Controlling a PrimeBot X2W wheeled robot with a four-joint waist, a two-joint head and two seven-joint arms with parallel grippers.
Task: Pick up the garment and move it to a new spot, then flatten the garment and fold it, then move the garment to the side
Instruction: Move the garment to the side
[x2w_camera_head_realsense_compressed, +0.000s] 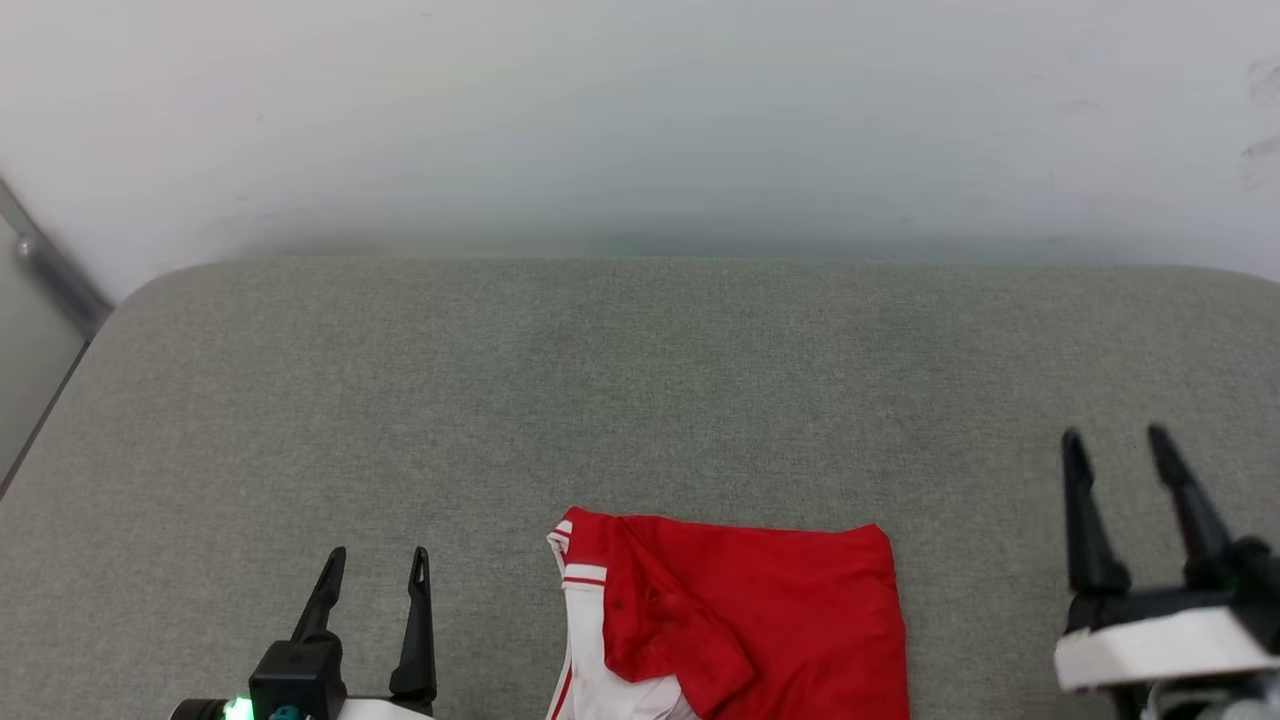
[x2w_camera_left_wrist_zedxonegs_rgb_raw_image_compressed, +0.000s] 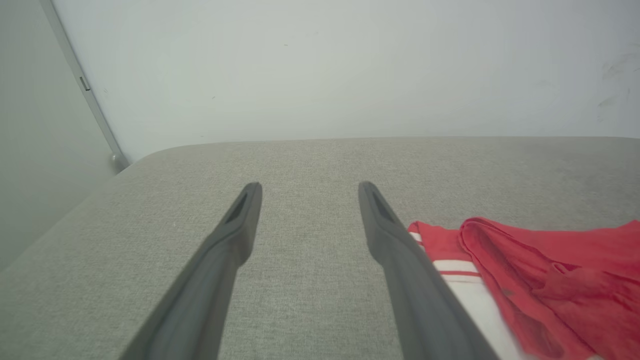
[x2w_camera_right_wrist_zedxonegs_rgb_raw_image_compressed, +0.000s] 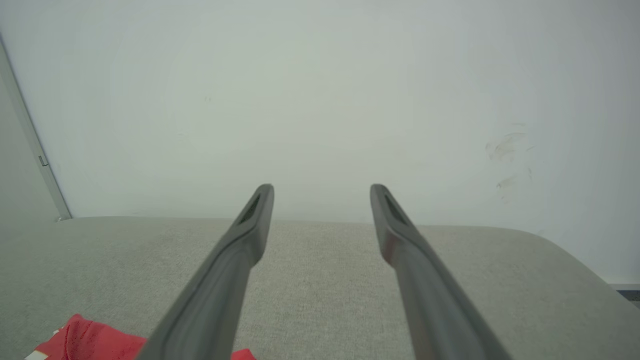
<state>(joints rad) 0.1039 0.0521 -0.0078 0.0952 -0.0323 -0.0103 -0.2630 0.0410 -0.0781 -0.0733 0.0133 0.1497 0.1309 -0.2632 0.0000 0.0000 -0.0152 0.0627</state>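
The garment (x2w_camera_head_realsense_compressed: 760, 620), red with a white, red-striped sleeve at its left edge, lies folded on the grey cushioned surface (x2w_camera_head_realsense_compressed: 640, 380) at the bottom centre of the head view, its near part cut off by the frame. My left gripper (x2w_camera_head_realsense_compressed: 380, 555) stands open to the garment's left, apart from it, with nothing between its fingers. My right gripper (x2w_camera_head_realsense_compressed: 1115, 437) is open too, raised off to the garment's right. In the left wrist view the garment (x2w_camera_left_wrist_zedxonegs_rgb_raw_image_compressed: 545, 280) lies right of the open left gripper (x2w_camera_left_wrist_zedxonegs_rgb_raw_image_compressed: 310, 186). A red corner of the garment (x2w_camera_right_wrist_zedxonegs_rgb_raw_image_compressed: 90, 342) shows beside the open right gripper (x2w_camera_right_wrist_zedxonegs_rgb_raw_image_compressed: 321, 188).
A pale wall (x2w_camera_head_realsense_compressed: 640, 120) rises right behind the surface's far edge. A grey metal strip (x2w_camera_head_realsense_compressed: 50, 265) runs along the wall at the far left, past the surface's rounded corner. The grey surface stretches bare beyond the garment.
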